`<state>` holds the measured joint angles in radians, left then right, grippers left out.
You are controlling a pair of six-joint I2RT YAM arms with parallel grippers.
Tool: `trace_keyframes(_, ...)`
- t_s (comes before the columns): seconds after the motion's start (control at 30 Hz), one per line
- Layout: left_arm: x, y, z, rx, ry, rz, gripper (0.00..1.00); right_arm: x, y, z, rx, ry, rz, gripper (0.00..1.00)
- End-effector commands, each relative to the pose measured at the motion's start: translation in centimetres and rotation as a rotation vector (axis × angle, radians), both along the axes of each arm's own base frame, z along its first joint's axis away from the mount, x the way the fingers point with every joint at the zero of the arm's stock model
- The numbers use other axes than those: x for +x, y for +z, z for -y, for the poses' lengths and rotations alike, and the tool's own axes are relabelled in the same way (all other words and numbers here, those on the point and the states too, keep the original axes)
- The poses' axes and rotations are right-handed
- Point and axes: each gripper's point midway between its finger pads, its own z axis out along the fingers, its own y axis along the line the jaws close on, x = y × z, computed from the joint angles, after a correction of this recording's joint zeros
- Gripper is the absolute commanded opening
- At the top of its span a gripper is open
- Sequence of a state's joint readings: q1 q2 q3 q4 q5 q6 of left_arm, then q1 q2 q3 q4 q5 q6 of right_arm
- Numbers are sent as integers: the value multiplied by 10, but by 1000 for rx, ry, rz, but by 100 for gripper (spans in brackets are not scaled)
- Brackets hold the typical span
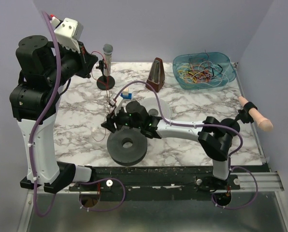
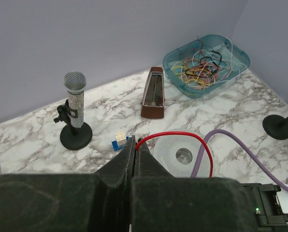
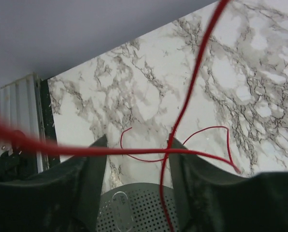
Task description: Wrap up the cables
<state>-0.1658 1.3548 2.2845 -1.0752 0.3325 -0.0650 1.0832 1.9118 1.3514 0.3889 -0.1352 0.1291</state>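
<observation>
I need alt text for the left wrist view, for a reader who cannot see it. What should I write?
The left gripper, shut, pinches a red cable that arcs right above a white perforated disc. Behind, on the marble table, stand a microphone, a metronome and a blue bin holding tangled cables.

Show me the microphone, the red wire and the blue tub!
microphone (image 2: 75, 82), left wrist view, on its round silver head.
red wire (image 2: 173, 133), left wrist view, on the top of its loop.
blue tub (image 2: 179, 79), left wrist view, on its near left wall.
</observation>
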Motion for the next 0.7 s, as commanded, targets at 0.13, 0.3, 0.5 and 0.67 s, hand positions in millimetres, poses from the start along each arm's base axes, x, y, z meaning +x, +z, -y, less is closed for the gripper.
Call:
trace_keyframes(0.13,-1,16,0,-8,3,56,0,4,-27,7,-22,13,-43,35)
trace_keyframes(0.3,7,15,-7,28,40,72,0,-19,-18,15,-8,108,-49,10)
trace_keyframes(0.5,41,1,-34,149,181,104,0,-46,-8,37,-13,177,-89,1)
trace_keyframes(0.67,91,-60,-58,308,290,50,0,-72,35,51,-7,262,-133,1)
